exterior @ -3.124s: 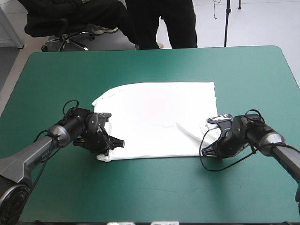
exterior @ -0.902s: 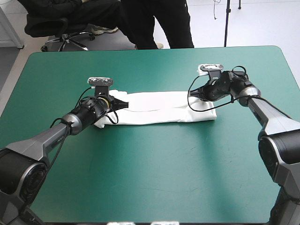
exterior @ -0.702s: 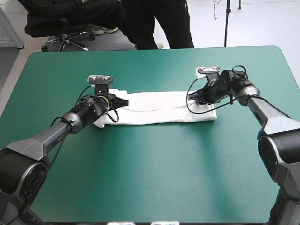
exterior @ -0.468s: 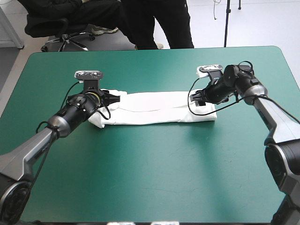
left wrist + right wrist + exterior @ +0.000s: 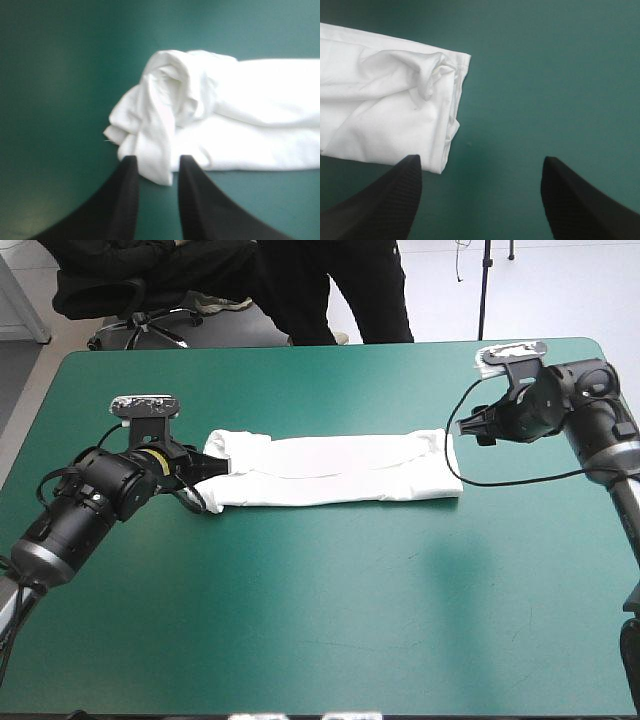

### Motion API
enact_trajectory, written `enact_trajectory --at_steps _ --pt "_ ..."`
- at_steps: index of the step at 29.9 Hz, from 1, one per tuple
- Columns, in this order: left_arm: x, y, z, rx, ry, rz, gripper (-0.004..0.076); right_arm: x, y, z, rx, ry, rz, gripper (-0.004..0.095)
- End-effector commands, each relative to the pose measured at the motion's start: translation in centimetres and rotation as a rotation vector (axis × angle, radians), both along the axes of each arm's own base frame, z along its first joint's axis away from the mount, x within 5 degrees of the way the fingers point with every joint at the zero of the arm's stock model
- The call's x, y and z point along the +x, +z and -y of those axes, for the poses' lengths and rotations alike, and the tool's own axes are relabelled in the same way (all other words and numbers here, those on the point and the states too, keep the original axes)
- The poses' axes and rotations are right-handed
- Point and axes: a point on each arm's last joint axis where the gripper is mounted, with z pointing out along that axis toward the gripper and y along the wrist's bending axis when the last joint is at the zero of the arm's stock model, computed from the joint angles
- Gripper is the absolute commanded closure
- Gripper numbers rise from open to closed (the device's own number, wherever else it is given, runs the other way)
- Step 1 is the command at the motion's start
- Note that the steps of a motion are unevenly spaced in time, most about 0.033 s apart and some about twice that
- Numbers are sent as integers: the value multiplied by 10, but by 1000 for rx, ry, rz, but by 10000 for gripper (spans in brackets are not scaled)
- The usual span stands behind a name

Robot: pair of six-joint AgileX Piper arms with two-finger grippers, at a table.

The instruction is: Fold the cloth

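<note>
- Both arms have drawn back since just before: the left gripper (image 5: 217,468) has backed off toward the table's left edge, and the right gripper (image 5: 478,426) has moved toward the far right corner.
- T-shirt (image 5: 335,470): a long, white folded band that lies flat on the table (image 5: 320,620). It runs left to right and sits nearer the far edge than the near one.
- Its left end is bunched and rumpled. The right end is squarer, with a small pucker near one corner.
- Left gripper in its wrist view (image 5: 156,162): the black fingers (image 5: 125,200) stand a narrow gap apart, with teal-green cover (image 5: 60,75) showing between them. A tongue of the T-shirt (image 5: 240,115) reaches just between the tips — as far as can be seen, it is not pinched.
- Right gripper in its wrist view (image 5: 481,159): the fingers are spread wide, with only cover between them. The T-shirt's (image 5: 380,110) right end lies ahead of one finger, ungripped.
- The cover lies smooth and flat out to the table's edges — the far corners are rounded.
</note>
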Motion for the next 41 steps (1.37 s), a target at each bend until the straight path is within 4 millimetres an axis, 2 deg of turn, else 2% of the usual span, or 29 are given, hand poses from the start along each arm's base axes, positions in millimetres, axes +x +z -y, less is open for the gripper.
enact_trajectory --at_steps 1,3,6,11,16,22,26,31,36,41 --pt "-11 33 10 -76 -176 114 735 -6 25 20 114 -37 92 273" --pt "-12 39 17 -111 -241 124 739 -5 27 29 178 -5 104 273" --pt "-1 44 29 -144 -321 133 739 -5 29 40 228 27 125 273" --pt "34 34 54 -184 -400 49 741 -5 31 57 280 10 145 273" --pt "72 8 87 -215 -439 -41 741 -6 30 59 266 25 136 273" --pt "101 -31 133 -205 -489 -116 741 -6 31 59 255 43 143 273" --pt "123 -60 147 -195 -473 -183 741 -3 27 59 260 54 135 273" --pt "142 -86 157 -159 -469 -249 741 10 10 55 310 104 71 273" --pt "150 -111 161 -123 -467 -348 741 26 -15 51 382 145 -16 273" --pt "147 -115 166 -101 -479 -377 741 43 -44 52 414 148 -91 273"
